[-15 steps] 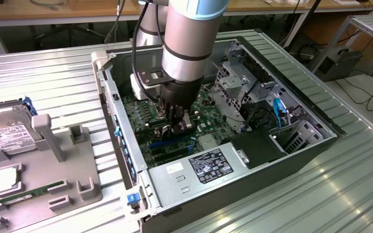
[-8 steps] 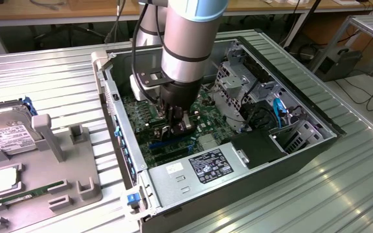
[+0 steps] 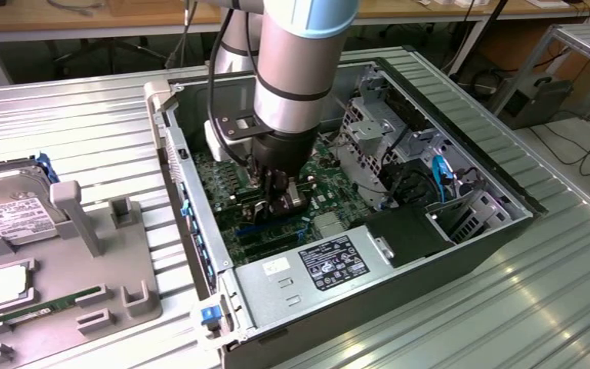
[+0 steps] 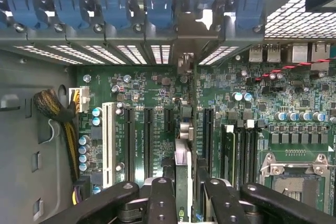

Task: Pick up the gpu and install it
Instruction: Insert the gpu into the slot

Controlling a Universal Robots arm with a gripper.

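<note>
A: Now, the fingers (image 4: 181,192) pinch the gpu (image 4: 181,169) on edge, low over the motherboard (image 4: 157,90) slots inside the computer case (image 3: 500,181).

B: Risk?

A: Tilt or offset; its edge could miss the slot, jam against neighbours.

B: Surroundings?

A: Ribbed metal tabletop (image 3: 70,115), parts tray (image 3: 120,307), hard drive (image 3: 13,211); desks (image 3: 90,19) behind.

Gpu (image 4: 182,182) upright on edge, seemingly above motherboard slot.
</note>
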